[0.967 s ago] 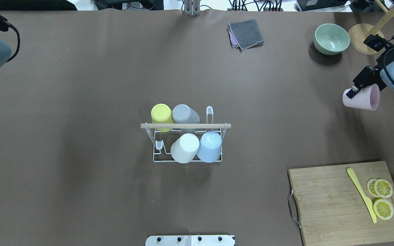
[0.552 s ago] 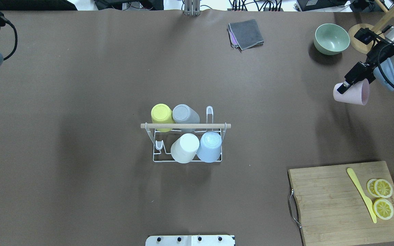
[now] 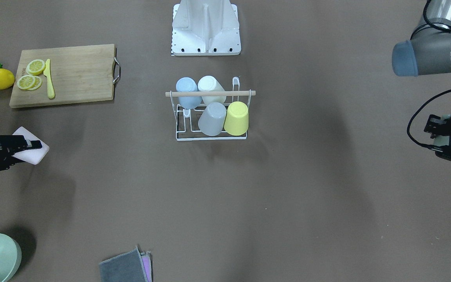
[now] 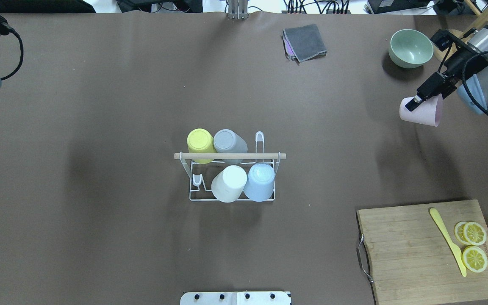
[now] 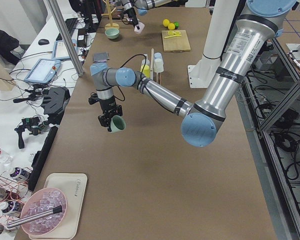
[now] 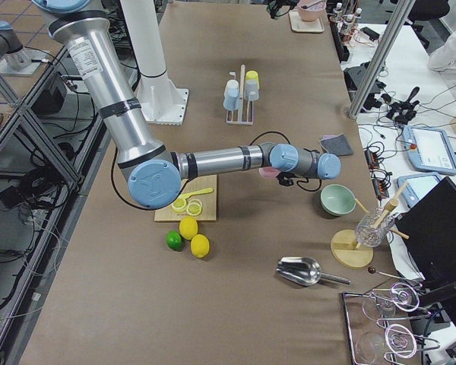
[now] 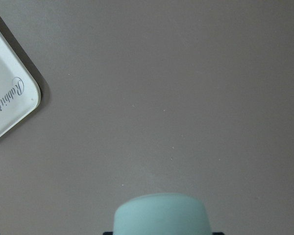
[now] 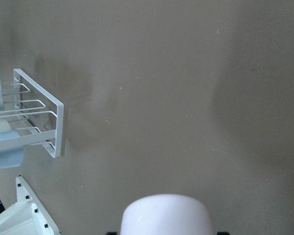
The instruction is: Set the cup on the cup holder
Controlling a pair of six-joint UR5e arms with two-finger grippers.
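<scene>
Brown table point(image 4: 100, 127): cup holder point(image 4: 252, 156), board point(image 4: 405, 250), bowl point(image 4: 411, 48), cloth point(image 4: 305, 41)

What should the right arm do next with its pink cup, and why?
Probably carry the pink cup in the right gripper leftward toward the cup holder: it hangs far from it, and the far-row end peg on that side looks free.

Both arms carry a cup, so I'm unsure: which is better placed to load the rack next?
Probably right. The right fingers hold the pink cup nearer the cup holder, and a free peg stands on that side. The left fingers, holding a green cup, are farther off.
</scene>
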